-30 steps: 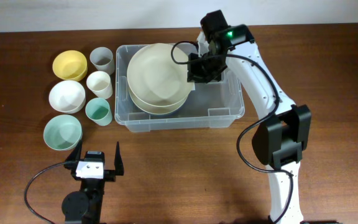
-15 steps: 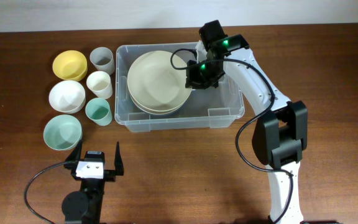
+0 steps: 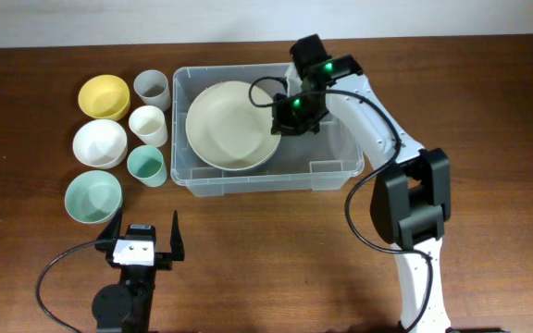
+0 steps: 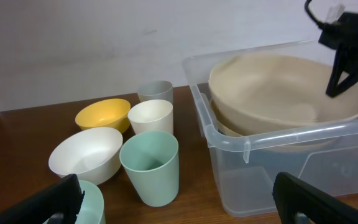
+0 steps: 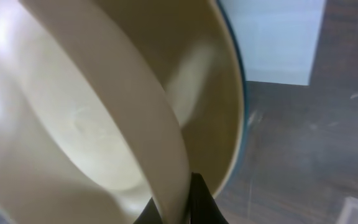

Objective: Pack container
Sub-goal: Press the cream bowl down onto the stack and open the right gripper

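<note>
From overhead the scene was bright and evenly lit by soft, diffuse light. The brown worktop point(image 3: 248, 250) showed no hot spots, and the cups point(image 3: 147, 126) threw only faint, short shadows. The clear container point(image 3: 336, 171) caught pale highlights along its rim, and small green lamps glowed on the right arm point(image 3: 378, 120). The left wrist view was sharp at middle distance, though the left fingers point(image 4: 303, 199) in its bottom corners were dark and soft. The right wrist view was the poorest: taken very close, it left the cream bowl point(image 5: 104, 124) blurred, its left side washed out by glare, with the right fingers point(image 5: 199, 202) a black silhouette.
</note>
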Tool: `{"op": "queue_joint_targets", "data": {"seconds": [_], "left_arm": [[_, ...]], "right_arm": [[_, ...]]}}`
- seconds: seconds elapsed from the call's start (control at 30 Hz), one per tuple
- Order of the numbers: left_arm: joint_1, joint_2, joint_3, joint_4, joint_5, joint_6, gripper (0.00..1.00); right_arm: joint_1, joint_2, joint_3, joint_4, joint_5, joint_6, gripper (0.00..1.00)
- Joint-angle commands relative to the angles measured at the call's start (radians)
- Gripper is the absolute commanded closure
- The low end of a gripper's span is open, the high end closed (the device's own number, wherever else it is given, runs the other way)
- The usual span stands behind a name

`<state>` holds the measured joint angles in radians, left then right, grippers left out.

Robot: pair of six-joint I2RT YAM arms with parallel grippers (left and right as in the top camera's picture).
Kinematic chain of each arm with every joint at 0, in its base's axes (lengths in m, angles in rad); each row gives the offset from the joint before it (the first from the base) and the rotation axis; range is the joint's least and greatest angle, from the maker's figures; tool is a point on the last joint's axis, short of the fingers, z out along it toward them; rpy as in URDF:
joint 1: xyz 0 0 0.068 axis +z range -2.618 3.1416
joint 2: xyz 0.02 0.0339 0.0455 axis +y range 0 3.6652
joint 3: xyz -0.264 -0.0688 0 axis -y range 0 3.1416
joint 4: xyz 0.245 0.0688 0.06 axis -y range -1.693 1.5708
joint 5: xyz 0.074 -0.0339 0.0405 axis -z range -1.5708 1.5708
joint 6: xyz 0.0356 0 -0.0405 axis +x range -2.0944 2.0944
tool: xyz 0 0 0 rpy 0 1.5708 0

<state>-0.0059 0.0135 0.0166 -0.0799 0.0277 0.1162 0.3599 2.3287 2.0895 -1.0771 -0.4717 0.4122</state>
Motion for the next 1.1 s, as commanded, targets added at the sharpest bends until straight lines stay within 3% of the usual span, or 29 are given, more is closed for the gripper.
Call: {"op": "queue_joint_targets", "data": {"seconds": [0.0, 0.23, 1.07], "left_arm": [[0.004, -0.007, -0.007, 0.000, 0.010, 0.005, 0.00], [0.004, -0.007, -0.007, 0.000, 0.011, 0.005, 0.00], [0.004, -0.007, -0.007, 0.000, 0.011, 0.005, 0.00]], "right_arm": [[0.008, 0.003, -0.005, 0.004, -0.014, -0.002, 0.93], [0.008, 0.003, -0.005, 0.003, -0.014, -0.002, 0.88], [-0.034, 0.003, -0.005, -0.006, 0.016, -0.003, 0.88]]}}
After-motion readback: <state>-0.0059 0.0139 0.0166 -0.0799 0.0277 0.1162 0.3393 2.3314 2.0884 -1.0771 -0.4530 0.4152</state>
